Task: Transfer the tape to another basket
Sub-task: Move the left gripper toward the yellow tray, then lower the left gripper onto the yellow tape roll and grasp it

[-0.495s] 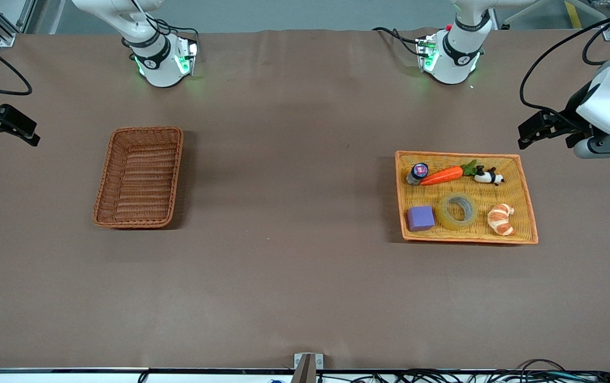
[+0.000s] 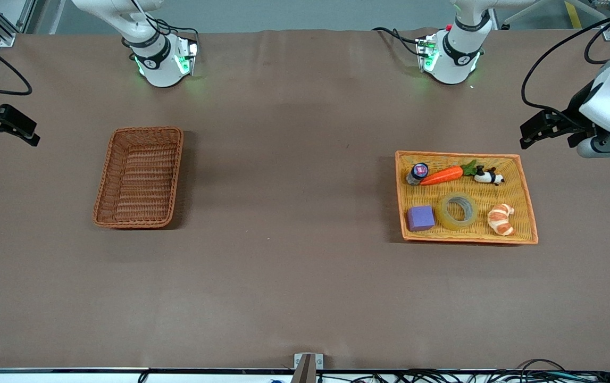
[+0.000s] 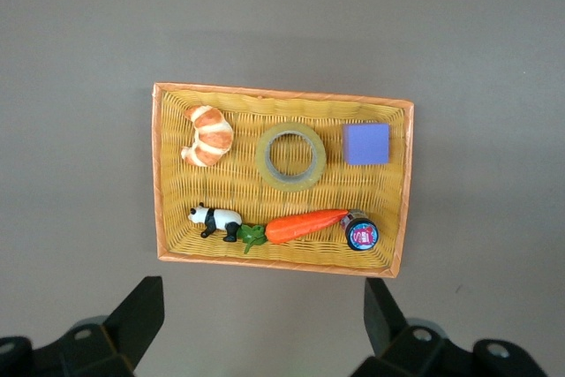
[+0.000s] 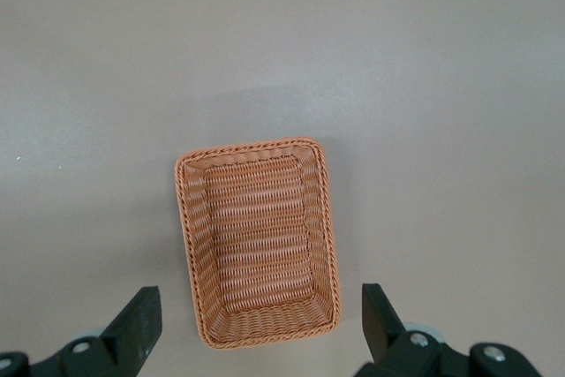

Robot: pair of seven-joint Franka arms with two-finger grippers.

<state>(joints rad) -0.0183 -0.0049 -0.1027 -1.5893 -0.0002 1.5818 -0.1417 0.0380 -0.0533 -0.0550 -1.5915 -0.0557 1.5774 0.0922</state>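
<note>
With both claws released and high, the left gripper (image 2: pixel 529 133) should drop squarely over the tape (image 2: pixel 458 210), lying flat between purple block (image 2: pixel 420 218) and croissant (image 2: pixel 500 218) at the yellow tray's (image 2: pixel 517 157) six o'clock edge, while the right gripper (image 2: pixel 20 132) waits above the table near the empty basket (image 2: pixel 140 177).

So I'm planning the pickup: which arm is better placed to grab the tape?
Left, probably. The left gripper, open, hangs by the yellow tray holding the tape. The right gripper, also open, waits at the table's right-arm end, past the brown basket.
</note>
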